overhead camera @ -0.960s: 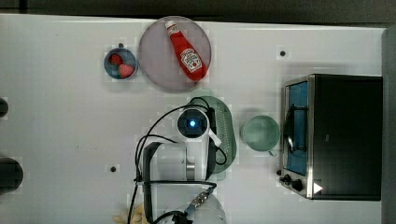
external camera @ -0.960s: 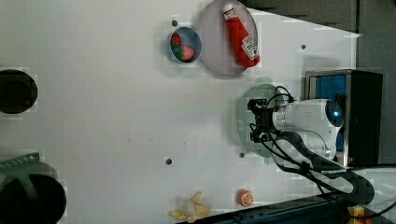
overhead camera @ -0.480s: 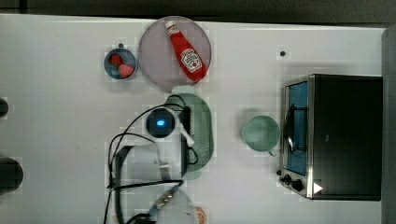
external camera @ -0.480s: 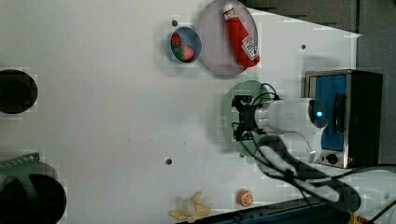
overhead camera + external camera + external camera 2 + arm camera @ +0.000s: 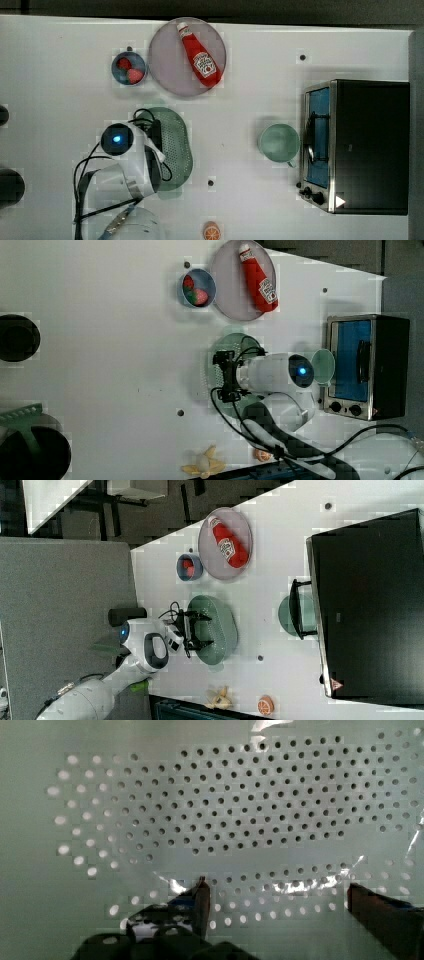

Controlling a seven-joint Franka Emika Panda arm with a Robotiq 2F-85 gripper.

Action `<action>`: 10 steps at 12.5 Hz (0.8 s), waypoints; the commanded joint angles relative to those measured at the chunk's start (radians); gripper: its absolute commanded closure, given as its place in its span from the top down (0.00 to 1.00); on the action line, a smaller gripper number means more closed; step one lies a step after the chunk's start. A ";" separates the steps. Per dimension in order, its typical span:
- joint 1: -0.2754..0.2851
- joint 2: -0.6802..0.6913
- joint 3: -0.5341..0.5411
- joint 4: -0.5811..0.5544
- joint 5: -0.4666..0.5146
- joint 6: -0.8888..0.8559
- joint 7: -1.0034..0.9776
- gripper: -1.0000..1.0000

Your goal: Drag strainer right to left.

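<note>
The sage-green oval strainer (image 5: 177, 145) lies on the white table, below the plate in the top view, and is partly covered by my arm. My gripper (image 5: 155, 145) reaches down into the strainer's left half in the top view. In the right view the gripper (image 5: 192, 628) stands over the strainer (image 5: 217, 625) near its left rim. The wrist view looks straight onto the strainer's holed floor (image 5: 225, 810), with the gripper (image 5: 277, 895) open and its fingertips (image 5: 201, 895) set far apart just above that floor. Nothing is held between them.
A pale-green cup (image 5: 278, 142) stands to the top view's right, next to the toaster oven (image 5: 365, 145). The grey-pink plate (image 5: 167, 75) with a ketchup bottle (image 5: 199, 55) and a small bowl of strawberries (image 5: 129, 68) sit behind. An orange piece (image 5: 212, 231) lies near the front edge.
My arm and the strainer have slid together toward the top view's left, away from the cup. The cup, plate and oven have stayed put.
</note>
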 commanded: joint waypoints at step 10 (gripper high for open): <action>0.166 0.124 0.004 0.243 0.097 -0.071 0.188 1.00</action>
